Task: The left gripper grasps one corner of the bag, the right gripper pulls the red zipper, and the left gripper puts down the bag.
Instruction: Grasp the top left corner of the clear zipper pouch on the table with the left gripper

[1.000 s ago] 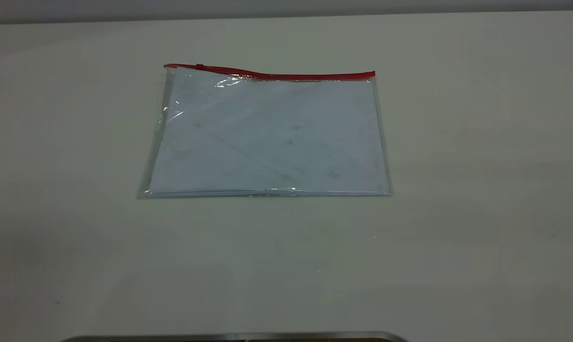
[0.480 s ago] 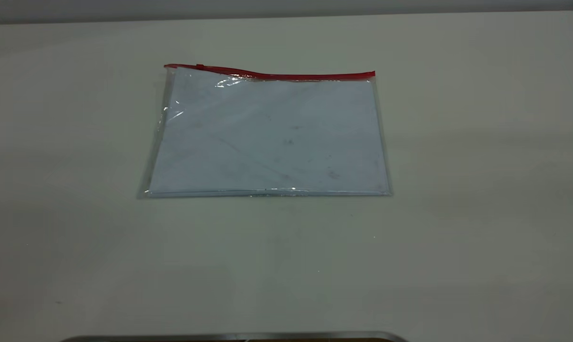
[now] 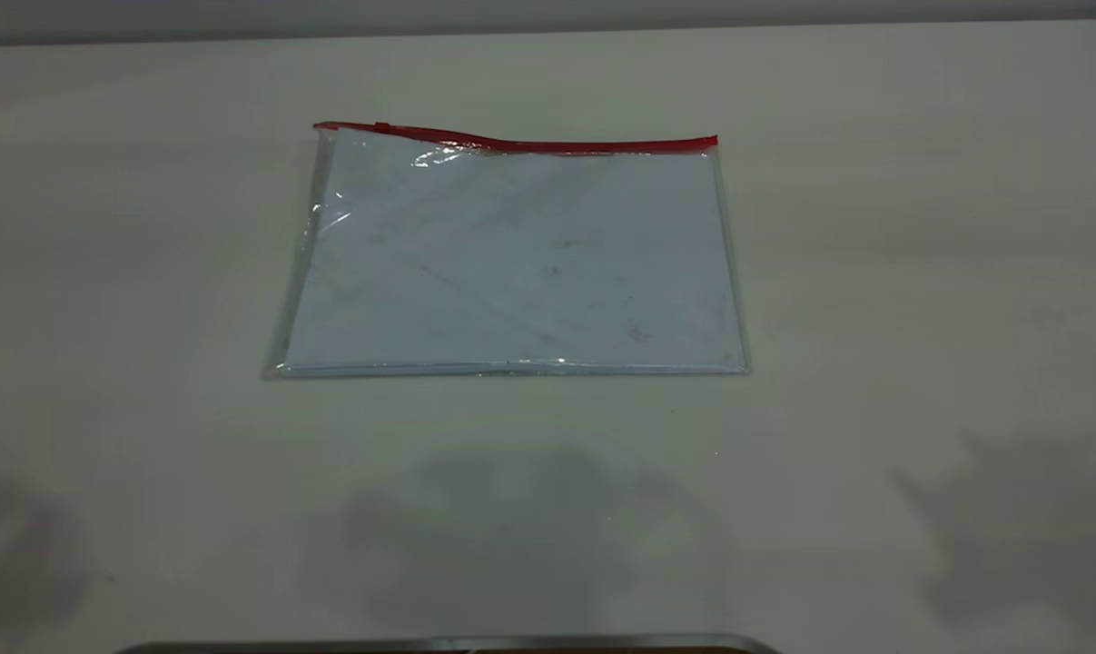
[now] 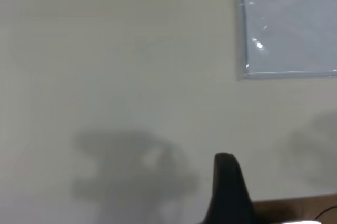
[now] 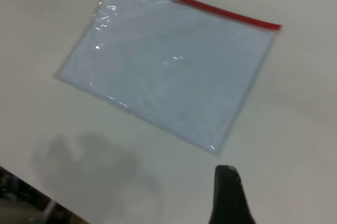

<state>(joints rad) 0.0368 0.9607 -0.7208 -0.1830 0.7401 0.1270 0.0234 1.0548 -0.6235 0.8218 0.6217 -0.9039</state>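
The bag (image 3: 511, 254) lies flat near the centre of the tabletop (image 3: 920, 272), toward its far side. The red zipper (image 3: 548, 143) runs along the bag's far edge, with the slider tab (image 3: 382, 127) near the left end, where the edge is slightly raised. Pale sheets fill the bag.

The left end effector (image 4: 227, 190) and the right end effector (image 5: 227, 195) each show a single dark finger, well apart from the bag; whether either is wide or narrow cannot be told.
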